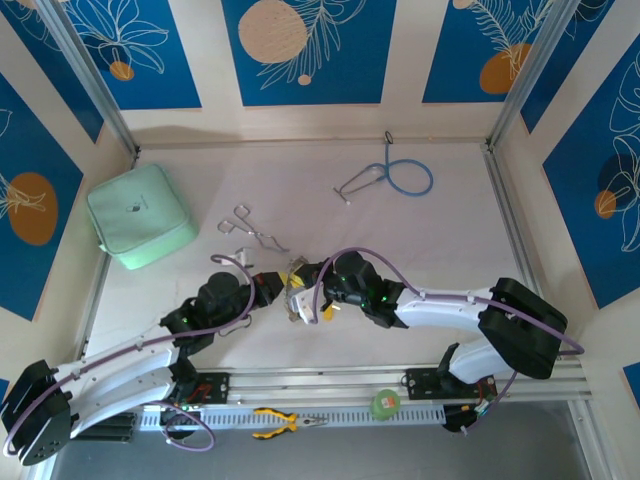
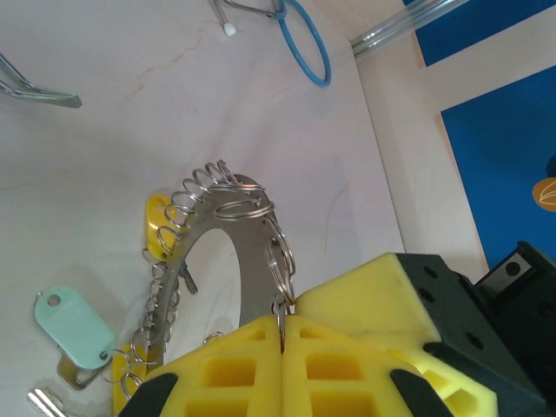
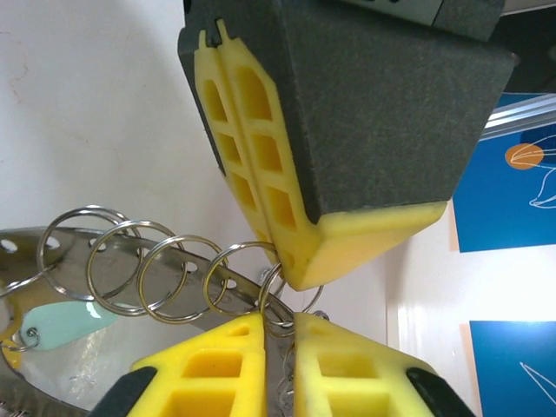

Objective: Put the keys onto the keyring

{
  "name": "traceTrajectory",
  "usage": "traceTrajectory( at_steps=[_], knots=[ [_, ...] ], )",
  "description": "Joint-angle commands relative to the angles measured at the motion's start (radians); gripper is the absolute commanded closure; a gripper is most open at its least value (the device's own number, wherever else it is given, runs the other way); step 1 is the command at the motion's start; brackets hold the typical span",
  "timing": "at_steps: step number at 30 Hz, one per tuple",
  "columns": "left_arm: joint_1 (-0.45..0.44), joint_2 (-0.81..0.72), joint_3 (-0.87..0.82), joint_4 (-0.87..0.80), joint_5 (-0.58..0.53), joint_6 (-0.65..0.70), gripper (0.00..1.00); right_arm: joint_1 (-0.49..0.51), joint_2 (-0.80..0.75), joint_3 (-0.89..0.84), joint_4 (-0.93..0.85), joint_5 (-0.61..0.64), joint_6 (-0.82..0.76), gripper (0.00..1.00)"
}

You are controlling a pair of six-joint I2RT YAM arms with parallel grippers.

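Right wrist view: your left gripper (image 3: 282,261) is clamping the keyring (image 3: 35,236); your right gripper (image 3: 280,347), nearly closed with its hold unclear, is risking slipping off the small ring (image 3: 280,304).

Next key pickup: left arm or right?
Left, likely. The left gripper is shut on the wide silvery metal keyring, steadying it; the right gripper just straddles one small split ring, so it can take over, freeing the left for the teal-headed key.

Left gripper (image 1: 266,291), right gripper (image 1: 321,292) flank keyring (image 1: 297,293).
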State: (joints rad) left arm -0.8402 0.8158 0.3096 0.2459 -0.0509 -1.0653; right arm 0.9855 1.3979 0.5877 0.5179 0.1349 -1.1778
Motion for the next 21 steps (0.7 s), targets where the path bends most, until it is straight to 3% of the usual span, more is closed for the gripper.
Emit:
traceTrajectory(
  at_steps=[1, 15, 21],
  knots=[
    [-0.002, 0.017, 0.034, 0.025, 0.045, -0.022, 1.00, 0.013, 0.011, 0.017, 0.081, -0.009, 0.013, 0.90],
    [-0.002, 0.051, 0.033, 0.086, 0.062, -0.103, 1.00, 0.013, 0.040, 0.007, 0.097, -0.009, 0.023, 0.75],
    [-0.002, 0.051, 0.039, 0.104, 0.070, -0.089, 1.00, 0.006, 0.019, 0.027, 0.029, -0.025, 0.053, 0.98]
  ],
)
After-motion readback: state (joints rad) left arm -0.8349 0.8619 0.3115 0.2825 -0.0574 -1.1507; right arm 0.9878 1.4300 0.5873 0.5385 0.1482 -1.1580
